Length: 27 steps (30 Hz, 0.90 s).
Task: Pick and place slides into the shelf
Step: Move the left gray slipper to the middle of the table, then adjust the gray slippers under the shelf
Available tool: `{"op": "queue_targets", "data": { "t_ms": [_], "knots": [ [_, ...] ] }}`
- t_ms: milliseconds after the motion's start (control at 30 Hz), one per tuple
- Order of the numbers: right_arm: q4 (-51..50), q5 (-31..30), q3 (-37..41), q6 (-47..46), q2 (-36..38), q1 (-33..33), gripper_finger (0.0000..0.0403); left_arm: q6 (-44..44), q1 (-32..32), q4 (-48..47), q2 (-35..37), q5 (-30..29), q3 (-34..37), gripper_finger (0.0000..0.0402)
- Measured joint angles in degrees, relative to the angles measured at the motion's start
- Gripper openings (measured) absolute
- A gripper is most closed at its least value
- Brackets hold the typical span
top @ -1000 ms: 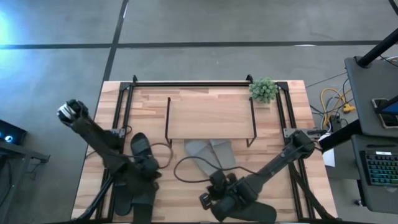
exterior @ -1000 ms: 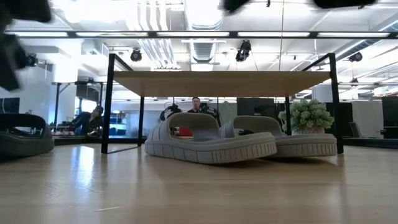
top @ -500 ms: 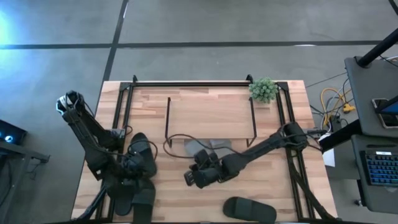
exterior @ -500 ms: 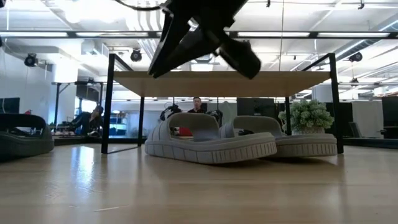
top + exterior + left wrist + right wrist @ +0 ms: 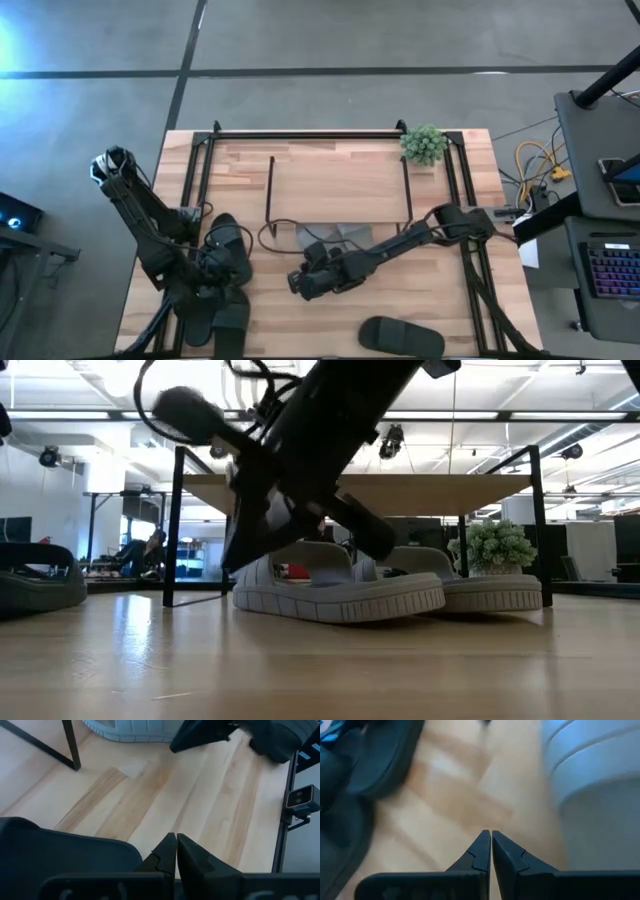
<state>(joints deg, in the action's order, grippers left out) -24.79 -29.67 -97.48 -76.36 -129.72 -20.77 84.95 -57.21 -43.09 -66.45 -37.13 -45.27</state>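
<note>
Two light grey slides (image 5: 337,240) lie side by side on the table, half under the shelf's (image 5: 338,186) front edge; the low view shows them (image 5: 340,588) on their soles below the board (image 5: 350,481). Several black slides (image 5: 226,250) lie at the table's left, and one (image 5: 400,338) at the near edge. My right gripper (image 5: 297,287) is shut and low over bare wood just left of the grey slides (image 5: 600,795). My left gripper (image 5: 232,283), also shut, is over the left black slides (image 5: 55,852). I cannot tell whether my left gripper's shut fingers (image 5: 165,851) touch a black slide's strap.
A small potted plant (image 5: 424,143) stands at the shelf's far right corner. Black frame rails (image 5: 455,180) run along the table's sides. The shelf's thin wire legs (image 5: 171,525) flank the grey slides. Bare wood (image 5: 300,330) lies between the arms toward the near edge.
My right gripper has left the black slide at the near edge and swung toward the table's left and far side, coming down beside the grey slides. That black slide now lies uncovered where it was. My left arm has shifted slightly.
</note>
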Motion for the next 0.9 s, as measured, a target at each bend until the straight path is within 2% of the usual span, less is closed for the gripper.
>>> {"op": "queue_targets", "data": {
  "t_ms": [200, 400, 533, 600, 667, 767, 900],
  "knots": [
    [-16.46, -8.84, -6.59, -4.04, -2.82, 0.36, 0.0009, 0.07, 0.0, 0.07, -0.29, -0.01, 0.48, 0.0],
    [-28.67, -11.28, -10.08, -13.88, -5.09, 1.28, 0.0009, -0.22, 0.0, 0.02, -0.29, 0.04, 0.54, 0.0],
    [-40.88, -14.11, -12.09, -25.13, -6.32, 1.5, 0.0009, -0.25, 0.0, 0.06, -0.29, 0.2, 0.58, 0.0],
    [-43.91, -15.69, -12.76, -28.73, -6.34, 1.44, 0.0008, -0.26, 0.0, 0.02, -0.29, 0.36, 0.58, 0.0],
    [-43.58, -17.15, -13.78, -27.72, -5.69, 1.28, 0.0009, -0.26, 0.0, 0.04, -0.29, 0.45, 0.61, 0.0],
    [-41.32, -17.6, -16.55, -20.52, -4.7, 0.73, 0.0009, -0.28, 0.0, 0.04, -0.29, 0.49, 0.63, 0.0],
    [-40.13, -13.06, -21.66, -11.31, -3.13, -0.83, 0.0009, -0.27, 0.0, 0.09, -0.29, 0.49, 0.63, 0.0]
  ]
}}
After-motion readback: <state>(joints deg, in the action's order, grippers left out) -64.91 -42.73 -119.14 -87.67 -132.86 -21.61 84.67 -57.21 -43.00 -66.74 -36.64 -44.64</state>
